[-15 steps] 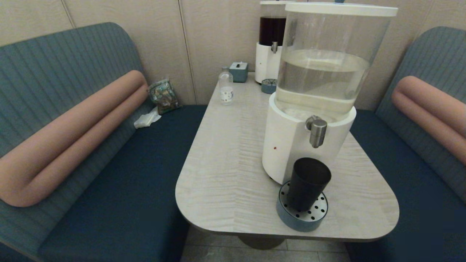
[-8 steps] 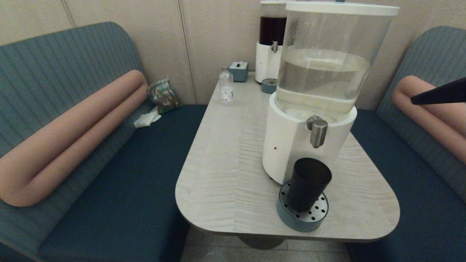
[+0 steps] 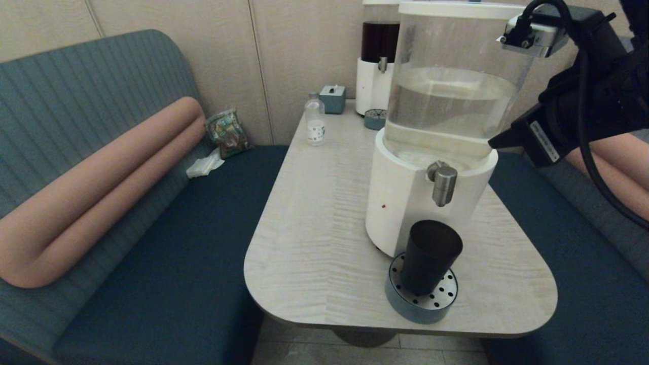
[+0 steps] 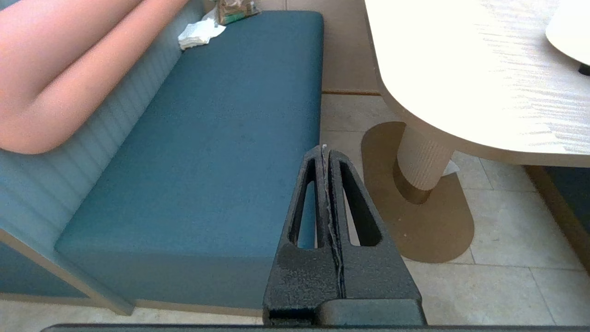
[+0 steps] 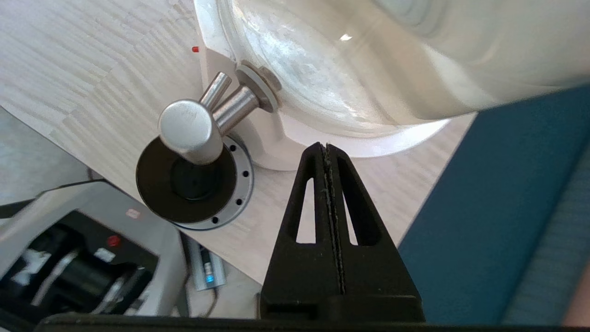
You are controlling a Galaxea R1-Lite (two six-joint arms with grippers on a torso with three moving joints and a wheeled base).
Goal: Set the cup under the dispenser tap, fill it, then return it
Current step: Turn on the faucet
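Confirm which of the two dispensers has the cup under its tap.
The nearer, larger dispenser with pale liquid: the cup stands on its drip tray under the tap. The far dispenser holds dark red liquid.

two dispensers: large one (image 3: 446, 126) with pale liquid, smaller one (image 3: 377, 66) with dark red liquid behind it. two steel taps, one each: near tap (image 3: 443, 183), far tap (image 3: 382, 65). two round drip trays: near tray (image 3: 421, 299), far tray (image 3: 374, 119). one dark cup (image 3: 430, 256) (standing on the near tray). one clear bottle (image 3: 315, 121). one small blue-grey box (image 3: 332, 99). one table (image 3: 314, 228). two benches: left bench (image 3: 167, 243), right bench (image 3: 573, 243). two grippers: left gripper (image 4: 324, 150), right gripper (image 5: 324, 146), both closed.
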